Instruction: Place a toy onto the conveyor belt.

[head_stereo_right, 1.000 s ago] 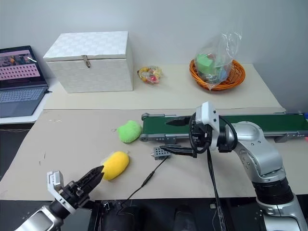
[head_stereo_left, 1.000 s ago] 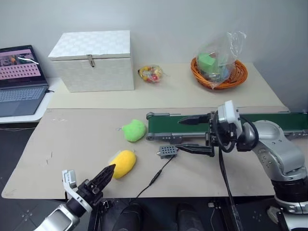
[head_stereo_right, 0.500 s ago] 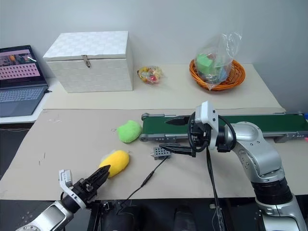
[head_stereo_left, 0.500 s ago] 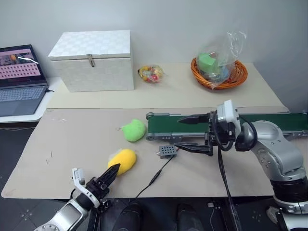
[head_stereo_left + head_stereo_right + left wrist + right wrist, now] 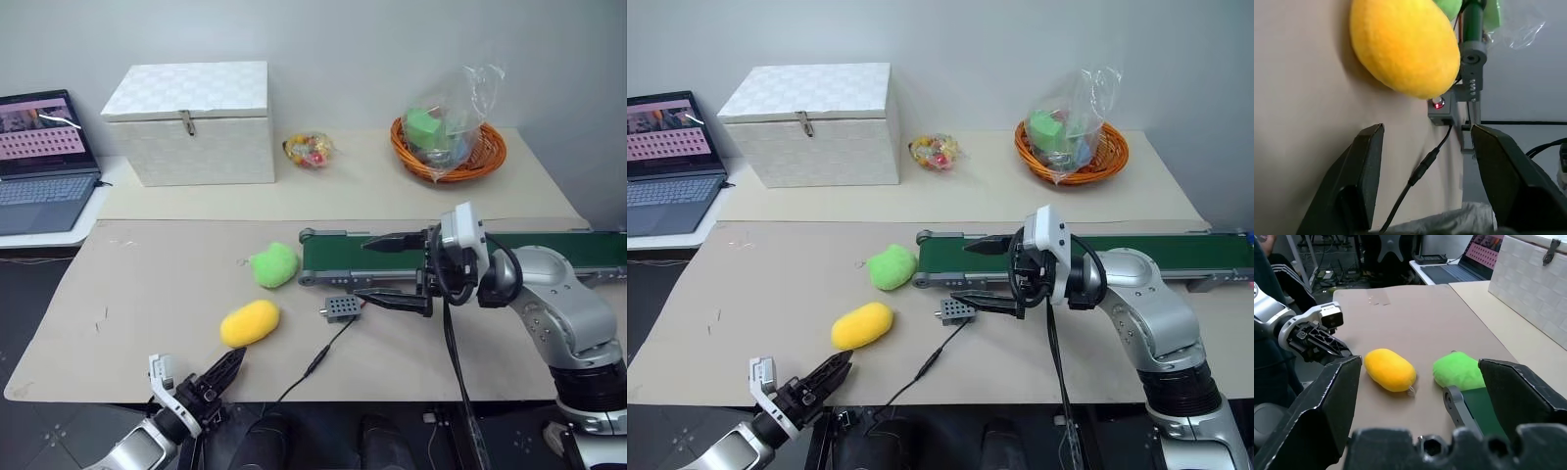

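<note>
The conveyor belt, a long flat dark-green strip in a stiff grey-black metal frame, lies across the right of the smooth beige table, with the right gripper spread wide and empty over its near end. The yellow toy, a plump fuzzy oval, rests near the table's front edge, just ahead of the left gripper, whose fingers are parted and hold nothing. It looks light and squashy, so pinching it across its narrow middle should hold best.

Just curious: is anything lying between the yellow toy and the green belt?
Yes, in the left eye view, a small grey box with a black cable sits between the yellow toy and the conveyor belt.
</note>
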